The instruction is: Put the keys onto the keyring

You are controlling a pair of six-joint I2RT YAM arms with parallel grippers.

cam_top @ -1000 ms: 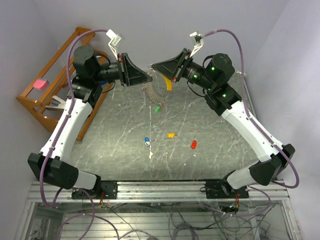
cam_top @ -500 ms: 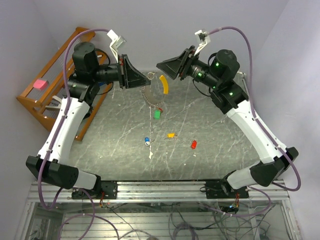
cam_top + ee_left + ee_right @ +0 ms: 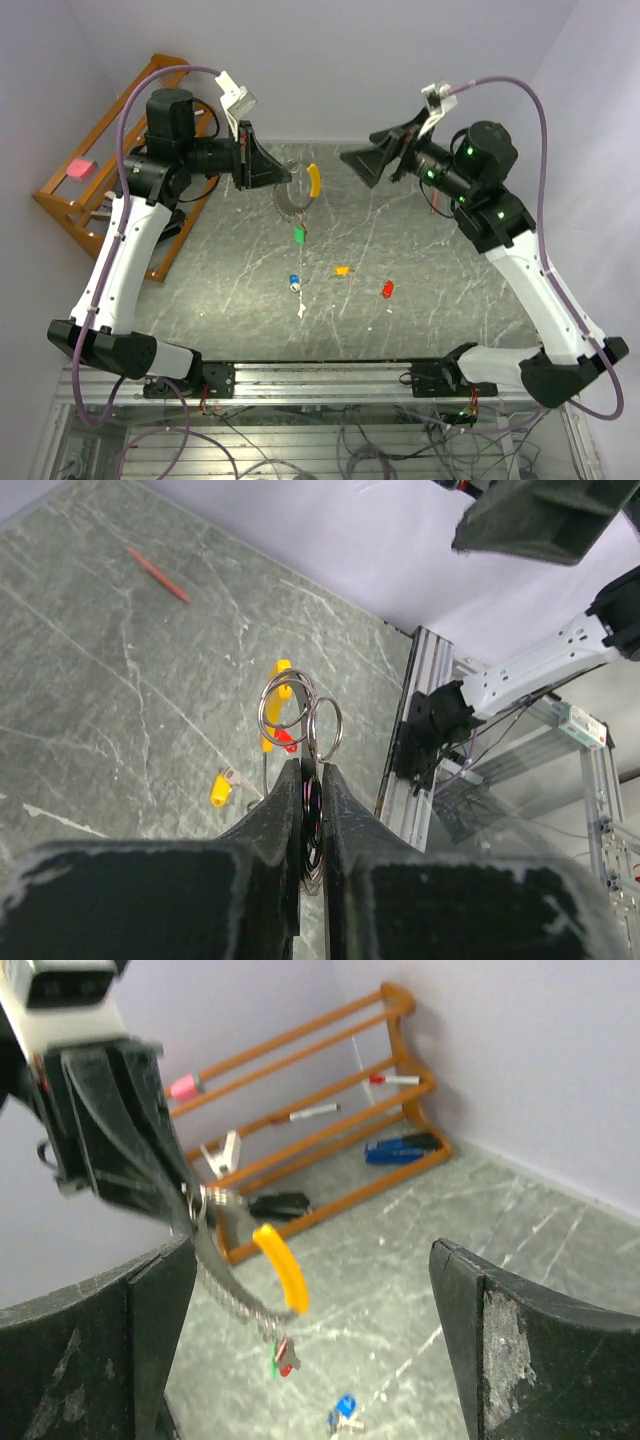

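Silvery keyring dangling from left gripper, right gripper gaping, apart

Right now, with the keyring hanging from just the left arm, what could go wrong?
The left jaws pinch the keyring only by its top rings, so it could slip or swing. The green key dangling at its end may snag or shake off. The right jaws stand open and apart from it, giving no support.

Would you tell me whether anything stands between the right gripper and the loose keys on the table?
Nothing visible does. The right gripper hangs open above the table; the blue key, orange key and red key lie apart on bare surface. The keyring, in the left gripper, hangs aside.
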